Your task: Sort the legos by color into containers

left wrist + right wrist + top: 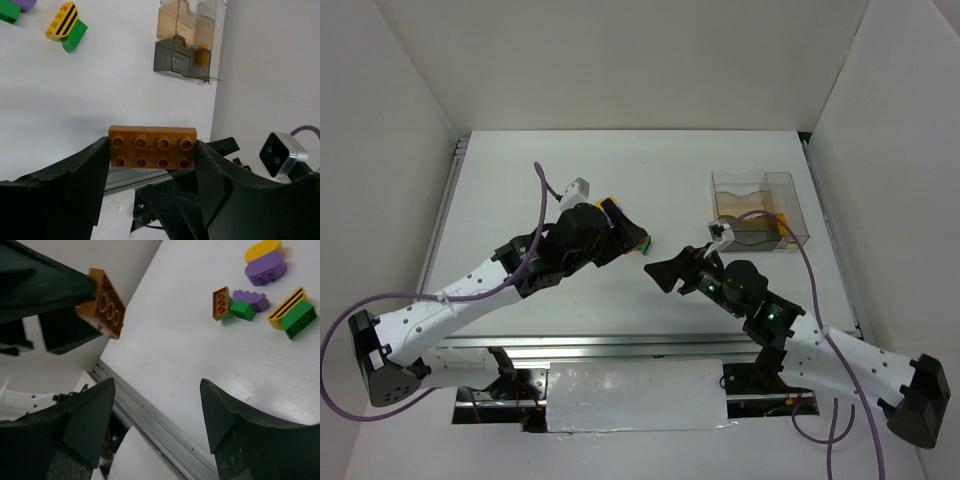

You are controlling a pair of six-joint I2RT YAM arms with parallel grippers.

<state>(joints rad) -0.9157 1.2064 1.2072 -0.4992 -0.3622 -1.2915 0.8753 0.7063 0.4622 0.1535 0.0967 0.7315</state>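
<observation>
One brick at a time: with left gripper [152, 156] clenched on the orange-brown plate [152, 145], aloft over the table's middle, close the empty, spread right gripper [156, 390] squarely on its free end, then carry toward the divided clear box [765, 205] at far right.

From overhead, left arm's black wrist [582, 235] covering most loose plastic bricks [611, 204], just a green plastic sliver [645, 243] peeking beside it; in the left wrist view, purple rounded plastic brick [27, 3] clipped at the frame corner, well ahead of the left gripper [152, 156].

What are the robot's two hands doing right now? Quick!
Left gripper: closed on the brown brick.
Right gripper: open, holding nothing.
</observation>
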